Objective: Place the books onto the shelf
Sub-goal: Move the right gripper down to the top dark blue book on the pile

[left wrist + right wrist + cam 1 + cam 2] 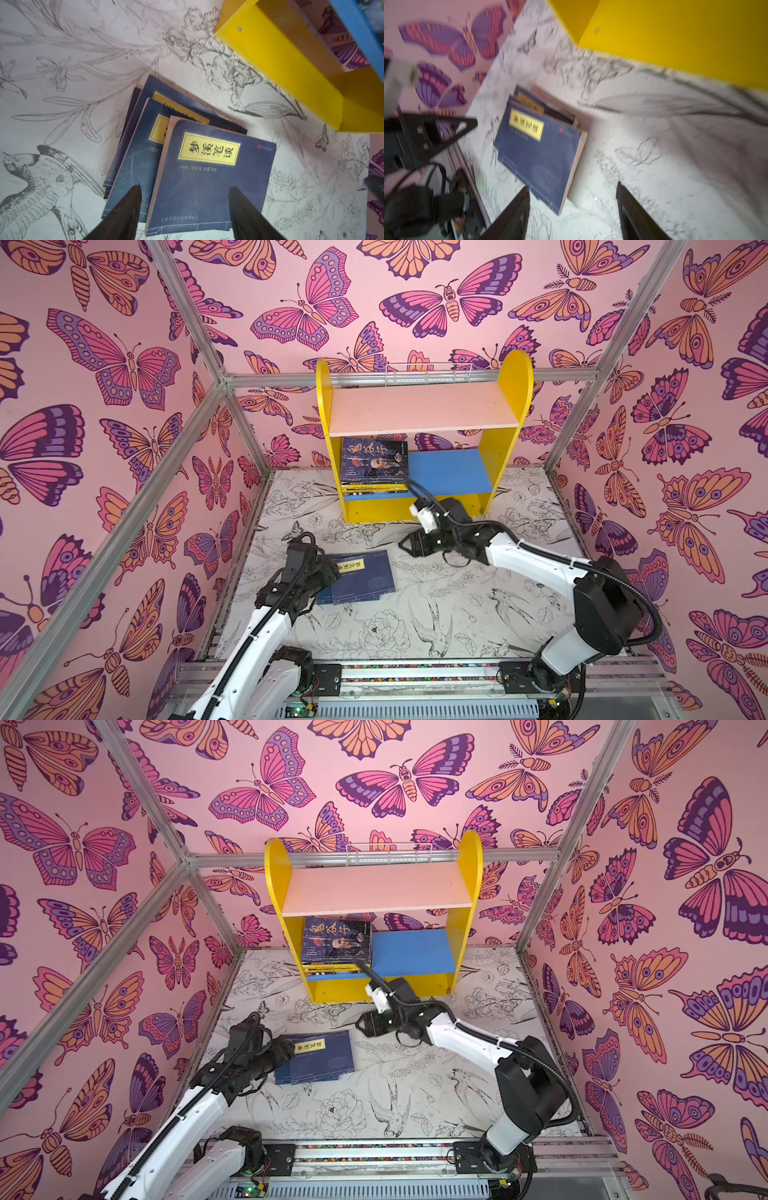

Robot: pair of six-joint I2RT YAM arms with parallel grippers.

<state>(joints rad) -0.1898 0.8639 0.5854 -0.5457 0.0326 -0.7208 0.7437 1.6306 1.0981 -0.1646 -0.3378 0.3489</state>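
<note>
My left gripper [184,193] hung low over the navy books [361,578], its fingers [128,207] spread apart with the top cover showing between them and nothing pinched. Those navy books lay fanned in a loose pile on the flower-printed table [457,614], in front of the shelf [419,439] and well apart from it, the top one showing its yellow title label [208,148]. My right gripper [572,197] was also spread wide and empty, its fingers [517,209] above bare table just beside the near edge of that pile; in both top views it sat between the pile and the shelf's yellow base. On the shelf's blue lower board [411,952], against the left side panel, a stack of books [374,466] lay flat, a dark cover with a face and calligraphy on top. The pink upper board [424,408] carried no books.
</note>
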